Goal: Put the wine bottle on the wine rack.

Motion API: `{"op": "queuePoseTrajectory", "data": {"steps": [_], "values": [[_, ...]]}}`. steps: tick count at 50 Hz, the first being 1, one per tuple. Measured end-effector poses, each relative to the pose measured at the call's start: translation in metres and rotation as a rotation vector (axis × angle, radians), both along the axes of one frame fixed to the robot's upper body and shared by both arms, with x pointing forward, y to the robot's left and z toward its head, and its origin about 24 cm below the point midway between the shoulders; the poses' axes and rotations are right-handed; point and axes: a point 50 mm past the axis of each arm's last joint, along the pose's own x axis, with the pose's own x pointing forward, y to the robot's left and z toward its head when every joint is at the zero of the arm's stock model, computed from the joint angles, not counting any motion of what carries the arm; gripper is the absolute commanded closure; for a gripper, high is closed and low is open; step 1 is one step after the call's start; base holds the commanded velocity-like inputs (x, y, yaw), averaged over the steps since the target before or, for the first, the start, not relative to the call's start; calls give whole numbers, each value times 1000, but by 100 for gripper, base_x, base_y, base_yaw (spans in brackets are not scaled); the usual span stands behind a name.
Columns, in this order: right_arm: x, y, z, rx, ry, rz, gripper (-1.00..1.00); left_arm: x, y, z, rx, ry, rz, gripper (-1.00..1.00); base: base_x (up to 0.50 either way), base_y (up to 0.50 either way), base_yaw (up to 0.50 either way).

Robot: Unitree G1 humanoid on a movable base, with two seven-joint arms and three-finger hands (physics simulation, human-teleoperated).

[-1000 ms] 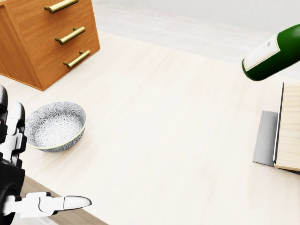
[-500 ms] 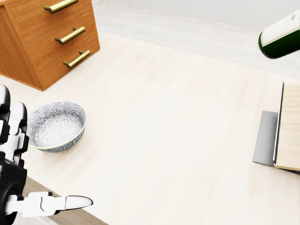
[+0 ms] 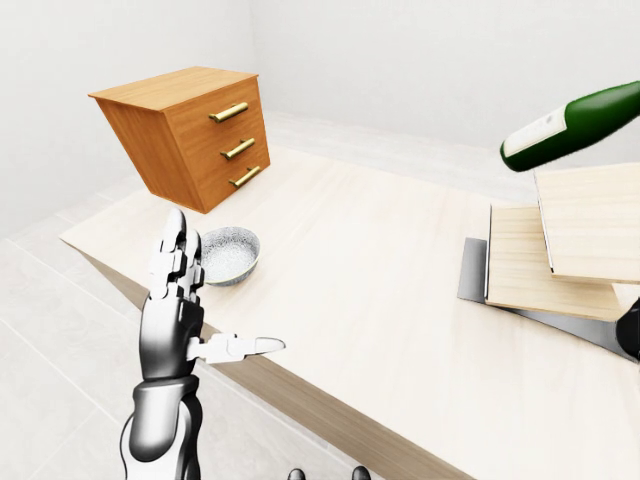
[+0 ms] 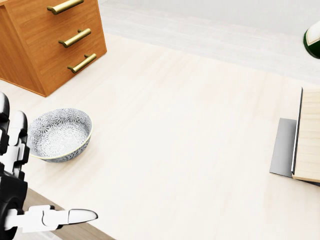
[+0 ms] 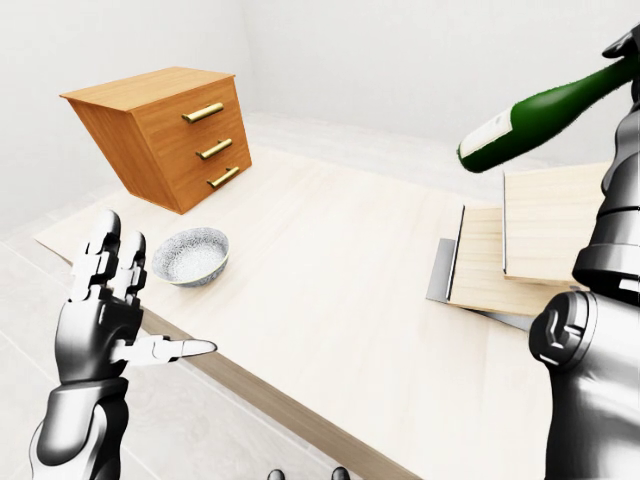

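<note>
The big pale wooden table fills the middle of each view. At the upper left of the right-eye view a brown chest of drawers with three gold handles sits on the table, tilted to one side.

At the right of the right-eye view the wine rack rests on the table. It looks like flat light wood boards stacked in steps on a grey base.

The robot's right arm stands tall along the right edge of the right-eye view, grey and shiny. Its top reaches the upper right corner, where the right hand is. Only a small dark bit of that hand shows, touching the thin neck of the bottle. The fingers are cut off by the edge, so it is not clear if they are wrapped round the neck.

The green wine bottle is up in the air in the upper right of that view, above the rack and not touching it. It tilts, with its fat bottom end and white label lower and to the left, and its neck up to the right.

The left hand is at the lower left, by the table edge. Its fingers point up and are spread apart, the thumb sticks out sideways, and it holds nothing.

A small patterned bowl sits on the table near that hand.
</note>
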Motion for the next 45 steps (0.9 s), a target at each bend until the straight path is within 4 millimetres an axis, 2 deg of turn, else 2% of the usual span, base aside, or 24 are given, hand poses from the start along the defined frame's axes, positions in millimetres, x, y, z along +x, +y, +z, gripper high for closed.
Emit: {"op": "queuePoseTrajectory", "data": {"steps": [18,35,45], "values": [[-16,-24,14,24,-20,-40,100,-1,0,1,2,-5,4,-100,0,0,0],[-27,-45,-2,55,1,-49,100,-1,1,-1,-1,3,9,-100,0,0,0],[-42,-60,-7,75,-28,-66,100,0,1,-1,-1,5,9,-100,0,0,0]]}}
